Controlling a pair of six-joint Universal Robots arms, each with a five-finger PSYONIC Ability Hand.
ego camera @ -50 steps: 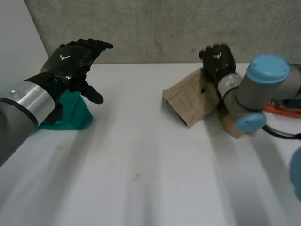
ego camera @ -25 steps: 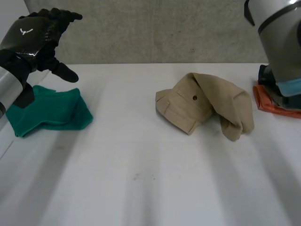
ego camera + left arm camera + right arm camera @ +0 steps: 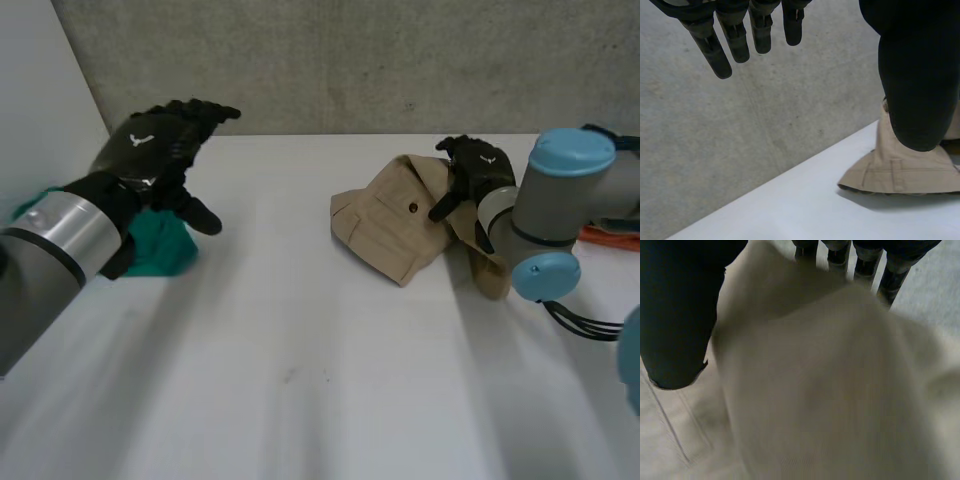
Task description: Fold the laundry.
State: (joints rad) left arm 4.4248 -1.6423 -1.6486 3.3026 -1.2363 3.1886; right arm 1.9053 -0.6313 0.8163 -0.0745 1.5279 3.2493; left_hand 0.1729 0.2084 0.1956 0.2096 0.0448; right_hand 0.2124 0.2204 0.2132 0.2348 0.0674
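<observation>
A beige garment (image 3: 385, 225) lies crumpled at the table's middle right, a buttoned pocket facing up. My right hand (image 3: 478, 168) rests on its raised right part, open. In the right wrist view the cloth (image 3: 830, 390) bulges up under the palm, the thumb (image 3: 675, 315) spread apart from the straight fingers (image 3: 865, 260). My left hand (image 3: 150, 150) hovers open over a green cloth (image 3: 165, 245) at the table's left. In the left wrist view its fingers (image 3: 710, 40) are straight and bare, and the beige garment (image 3: 900, 172) lies beyond the thumb.
An orange cloth (image 3: 605, 235) lies at the table's right edge, behind my right arm (image 3: 545, 210). The white table (image 3: 300, 350) stretches bare toward the front. A grey wall (image 3: 350, 60) runs along the back edge.
Half a second ago the right arm was raised off the garment; now its hand is back down on the garment's right part, fingers spread. The left hand stayed over the green cloth.
</observation>
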